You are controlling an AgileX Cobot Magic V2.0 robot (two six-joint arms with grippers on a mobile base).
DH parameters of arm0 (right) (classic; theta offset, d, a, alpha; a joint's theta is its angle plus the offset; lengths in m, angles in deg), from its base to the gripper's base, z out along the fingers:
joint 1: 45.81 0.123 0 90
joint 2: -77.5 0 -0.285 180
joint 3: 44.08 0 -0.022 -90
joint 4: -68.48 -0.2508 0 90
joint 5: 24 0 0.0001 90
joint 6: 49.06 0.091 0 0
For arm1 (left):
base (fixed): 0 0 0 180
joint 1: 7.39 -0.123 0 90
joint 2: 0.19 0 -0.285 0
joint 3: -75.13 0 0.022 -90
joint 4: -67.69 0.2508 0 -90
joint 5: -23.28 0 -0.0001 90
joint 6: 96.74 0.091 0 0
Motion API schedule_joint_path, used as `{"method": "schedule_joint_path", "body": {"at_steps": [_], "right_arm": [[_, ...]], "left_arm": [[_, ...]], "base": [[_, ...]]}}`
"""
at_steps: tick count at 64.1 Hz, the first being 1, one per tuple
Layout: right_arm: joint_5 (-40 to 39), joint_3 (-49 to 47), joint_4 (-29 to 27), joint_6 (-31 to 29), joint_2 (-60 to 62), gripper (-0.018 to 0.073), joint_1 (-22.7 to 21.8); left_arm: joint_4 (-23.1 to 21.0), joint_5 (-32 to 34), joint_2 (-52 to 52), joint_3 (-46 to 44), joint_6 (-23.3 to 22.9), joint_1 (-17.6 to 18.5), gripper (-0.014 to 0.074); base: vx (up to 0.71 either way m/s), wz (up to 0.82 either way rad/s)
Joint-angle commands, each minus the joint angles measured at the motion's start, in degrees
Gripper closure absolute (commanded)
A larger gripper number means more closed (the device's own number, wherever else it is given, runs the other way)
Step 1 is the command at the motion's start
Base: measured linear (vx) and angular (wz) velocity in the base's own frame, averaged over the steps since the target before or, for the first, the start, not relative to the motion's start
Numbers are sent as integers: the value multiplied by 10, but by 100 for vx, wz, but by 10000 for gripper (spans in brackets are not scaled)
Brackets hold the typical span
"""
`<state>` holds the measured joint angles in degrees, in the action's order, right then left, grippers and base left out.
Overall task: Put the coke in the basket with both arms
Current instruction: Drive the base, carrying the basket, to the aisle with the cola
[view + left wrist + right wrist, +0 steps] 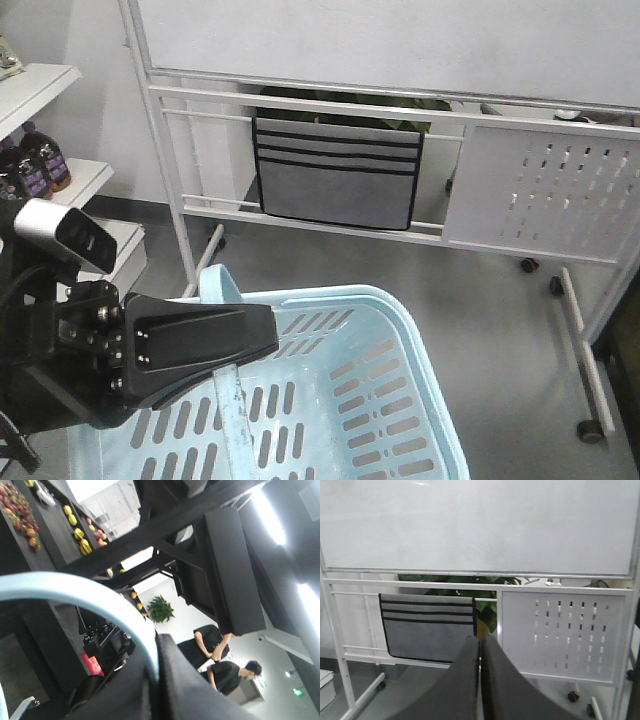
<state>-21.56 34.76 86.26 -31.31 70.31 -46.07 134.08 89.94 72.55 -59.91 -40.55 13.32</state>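
Two dark fingers (195,690) of the left gripper (154,650) are pressed together on the flat light blue handle (75,592), which arcs away from between them in the left wrist view. From the front the same gripper (265,335) reaches out level over the handle (235,420), with its silver-topped camera block (65,232) up behind it at the left. The handle runs down into the basket (400,330), which sits low in the foreground, just under the jaws. All I can see of its inside is pale slotted walls; the near part is cut off by the bottom edge of the picture.

The right gripper (480,642) has its fingers (505,685) closed against each other with only a thin line between them and nothing held. It points at a white board stand (470,525).

Where the coke is I cannot tell.

A grey pocket organiser (335,175) with black-edged pockets hangs on the stand's rails, and what its pockets hold cannot be seen. Green leaves (487,612) show behind it, and a perforated white panel (545,185) is just beside it. A white shelf (85,180) at far left carries dark bottles (35,170) with purple labels. Past the handle, the left wrist view takes in dark racks (55,535) of yellow and red fruit.
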Motion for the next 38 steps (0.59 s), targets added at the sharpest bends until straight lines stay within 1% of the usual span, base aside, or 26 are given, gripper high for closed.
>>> {"method": "schedule_joint_path", "body": {"at_steps": [1,16,38], "right_arm": [[-39,4,7,-2,-1,564,-3],[-39,4,7,-2,-1,564,-3],[-40,4,7,-2,-1,564,-3]], "left_arm": [[-47,93,-13,-19,-1,4,603],[-47,93,-13,-19,-1,4,603],[-47,93,-13,-19,-1,4,603]], "base": [[21,32],[18,43],[14,60]]}}
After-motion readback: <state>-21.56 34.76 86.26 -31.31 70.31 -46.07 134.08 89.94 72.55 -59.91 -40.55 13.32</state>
